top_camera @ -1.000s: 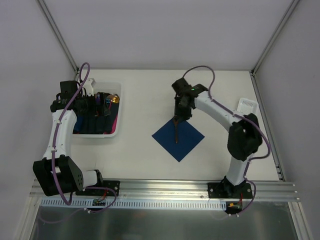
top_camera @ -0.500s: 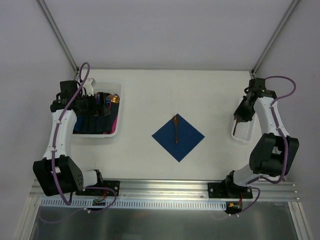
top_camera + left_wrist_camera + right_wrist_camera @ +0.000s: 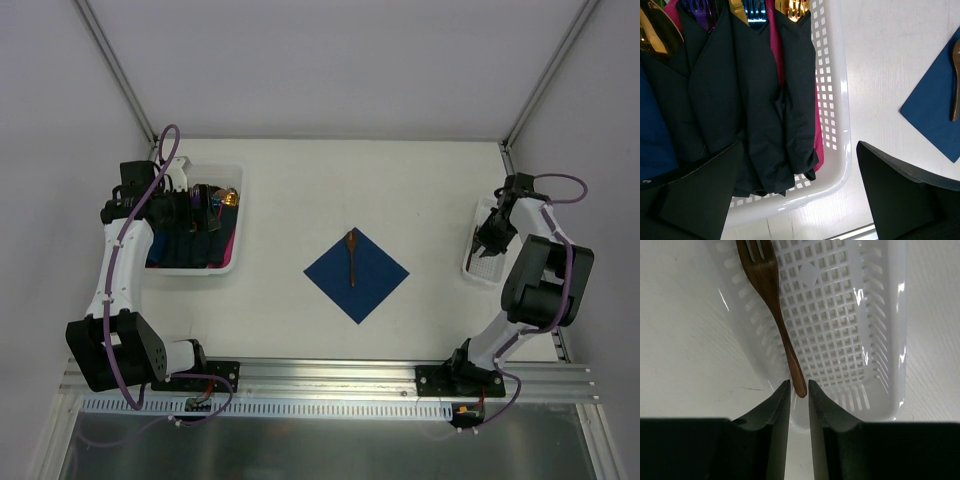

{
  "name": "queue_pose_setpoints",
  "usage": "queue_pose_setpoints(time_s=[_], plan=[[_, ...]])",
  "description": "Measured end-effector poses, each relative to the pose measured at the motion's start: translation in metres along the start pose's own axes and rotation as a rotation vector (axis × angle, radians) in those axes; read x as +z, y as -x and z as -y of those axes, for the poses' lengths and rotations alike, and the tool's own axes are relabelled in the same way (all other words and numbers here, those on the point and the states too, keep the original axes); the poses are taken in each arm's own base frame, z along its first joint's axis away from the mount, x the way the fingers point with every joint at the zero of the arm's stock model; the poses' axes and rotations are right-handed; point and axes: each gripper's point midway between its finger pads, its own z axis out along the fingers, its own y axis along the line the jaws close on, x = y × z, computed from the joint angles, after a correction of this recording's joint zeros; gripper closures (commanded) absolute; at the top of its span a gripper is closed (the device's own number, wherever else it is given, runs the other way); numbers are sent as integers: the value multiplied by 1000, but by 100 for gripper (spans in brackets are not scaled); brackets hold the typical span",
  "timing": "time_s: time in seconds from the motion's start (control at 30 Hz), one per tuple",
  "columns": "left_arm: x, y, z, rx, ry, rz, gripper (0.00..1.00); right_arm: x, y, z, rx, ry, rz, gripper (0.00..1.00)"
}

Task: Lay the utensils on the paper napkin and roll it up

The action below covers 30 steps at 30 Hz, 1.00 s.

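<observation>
1 bronze spoon [image 3: 352,262] lies on navy napkin [image 3: 372,285], mid-table. R gripper [image 3: 799,390] at small white basket [image 3: 840,340], fingers near-closed round fork [image 3: 771,300] handle tip; contact can't tell. L gripper [image 3: 800,145] spread wide over tray [image 3: 832,100] w/ rolled napkins [image 3: 755,100].

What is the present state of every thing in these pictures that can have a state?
blue napkin: spread flat, not rolled.
spoon: lying on the blue napkin.
fork: lying in the right basket, handle end between the right jaws.
right basket: upright, fork inside.
left basket: holds rolled napkins with cutlery.
left gripper: jaws open, empty.
right gripper: jaws narrow around the fork, grip uncertain.
</observation>
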Motion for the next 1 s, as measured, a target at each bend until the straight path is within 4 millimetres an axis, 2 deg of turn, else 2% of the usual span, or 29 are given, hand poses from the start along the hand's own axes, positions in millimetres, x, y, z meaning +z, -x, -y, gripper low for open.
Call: queue_pose_setpoints(time_s=[0.23,0.47,0.6,0.7,0.9,1.0], plan=[[0,4,1,2,-7,6,1,29,-6,-3,-16,14,-29,75],[0,7,4,3,-26,9,1,44,-3,-12,-22,56,-34,74],[0,6,4,3,-27,9,1,45,-2,-12,-25,57,-35,75],[0,7,4,3,-27,9,1,45,0,-10,-32,41,-39,79],[-1,10,5,6,-26,17,1,45,4,-5,-42,11,-36,98],[-2,11,5,8,-26,19,1,45,4,-5,-44,9,-37,100]])
